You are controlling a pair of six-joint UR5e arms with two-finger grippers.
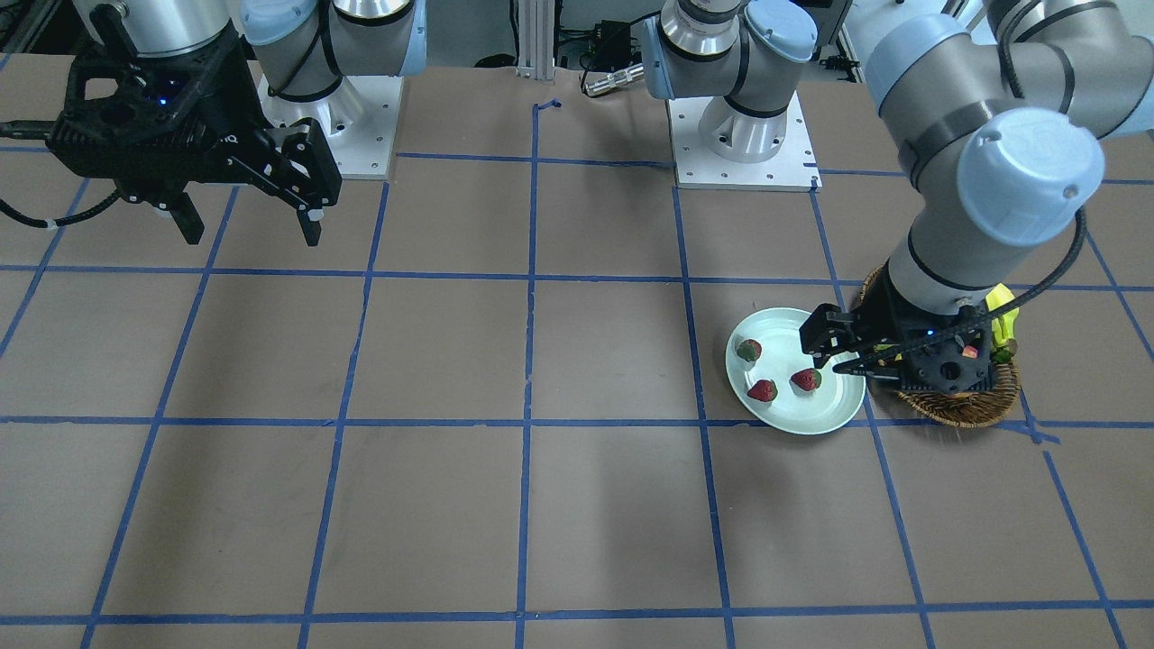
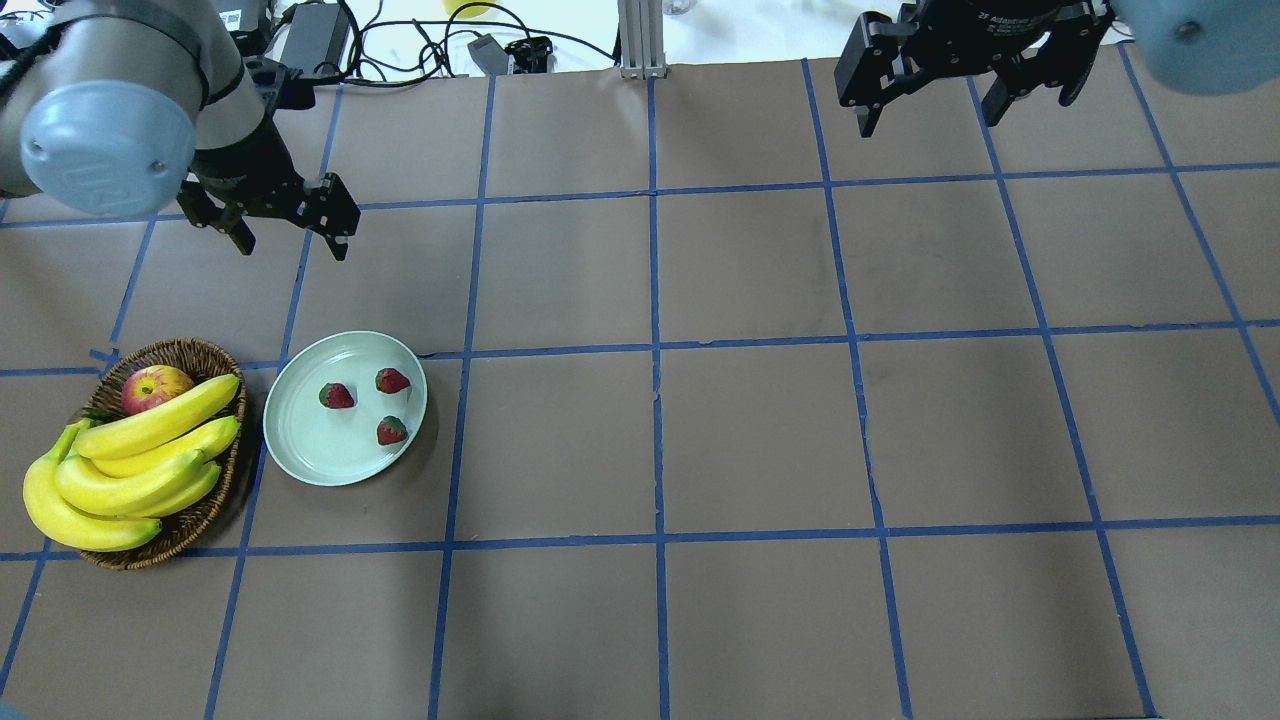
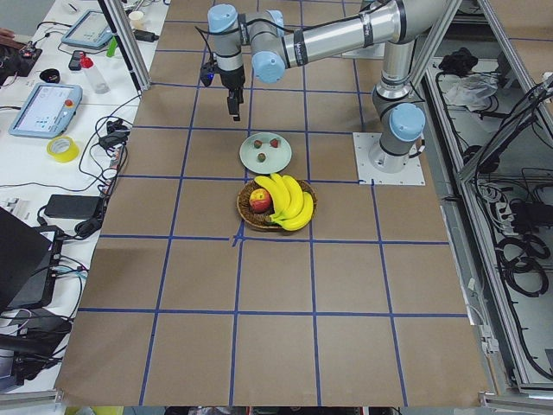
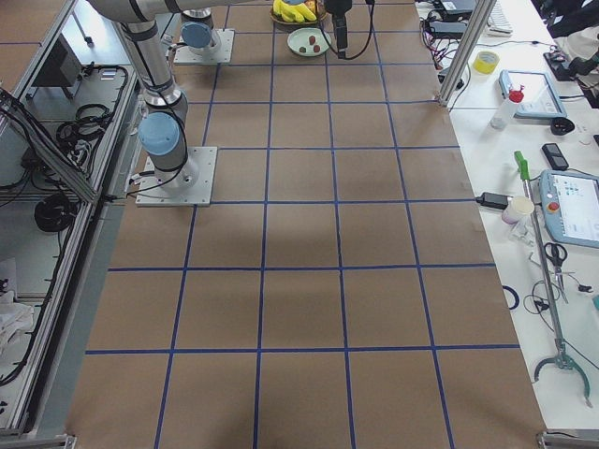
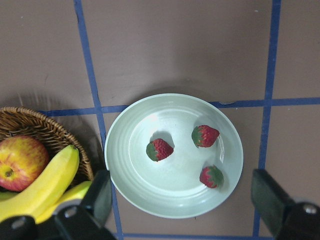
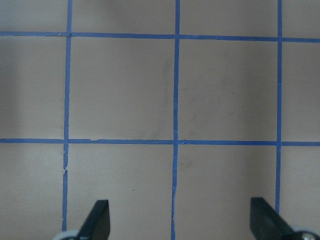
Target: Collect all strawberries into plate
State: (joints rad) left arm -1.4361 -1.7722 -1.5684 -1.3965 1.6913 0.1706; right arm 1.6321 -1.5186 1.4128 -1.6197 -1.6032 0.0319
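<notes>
Three strawberries (image 2: 336, 396) (image 2: 392, 380) (image 2: 391, 431) lie apart inside the pale mint plate (image 2: 300, 450) on the left side of the table. The left wrist view shows them from above (image 5: 159, 149) (image 5: 205, 136) (image 5: 211, 176) on the plate (image 5: 120, 165). My left gripper (image 2: 292, 245) is open and empty, raised well above the plate, its fingers (image 5: 100, 195) wide apart. My right gripper (image 2: 930, 120) is open and empty, high over bare table at the far right; it also shows in the front view (image 1: 252, 234).
A brown wicker basket (image 2: 190, 352) stands just left of the plate, holding a bunch of bananas (image 2: 140, 460) and a red-yellow apple (image 2: 155, 388). The table is brown with a blue tape grid. Cables and gear lie along the far edge.
</notes>
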